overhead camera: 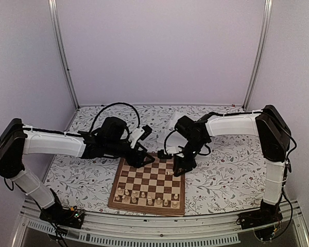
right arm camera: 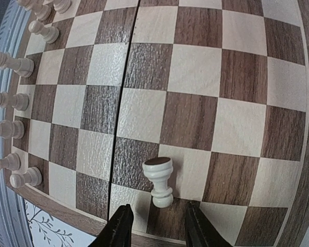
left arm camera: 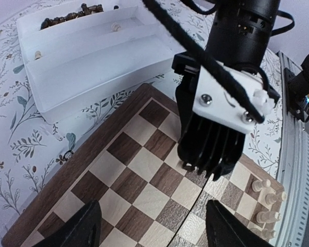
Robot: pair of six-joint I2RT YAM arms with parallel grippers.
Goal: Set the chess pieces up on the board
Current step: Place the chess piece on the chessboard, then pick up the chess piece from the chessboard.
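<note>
Pale side nearly set, dark side not begun.
Pale pieces (overhead camera: 151, 200) line the board's (overhead camera: 149, 177) near rows; right gripper (right arm camera: 158, 218) part open beside one pale piece (right arm camera: 158, 180) at the right edge; left gripper (left arm camera: 154, 226) open, empty; dark pieces (left arm camera: 67, 16) lie in the tray (left arm camera: 92, 77).

The board (right arm camera: 195, 67) is smooth, grained wood with a slight sheen; the tray (left arm camera: 92, 77) is matt white plastic.

A: How do the arms stand?
B: The left arm (overhead camera: 51, 144) and the right arm (overhead camera: 232, 125) both bend inward, toward each other.
A: And the claws?
B: The left gripper (left arm camera: 157, 231) has its fingers spread wide; the right gripper (right arm camera: 157, 229), just ahead of it, points down, fingers slightly parted.
</note>
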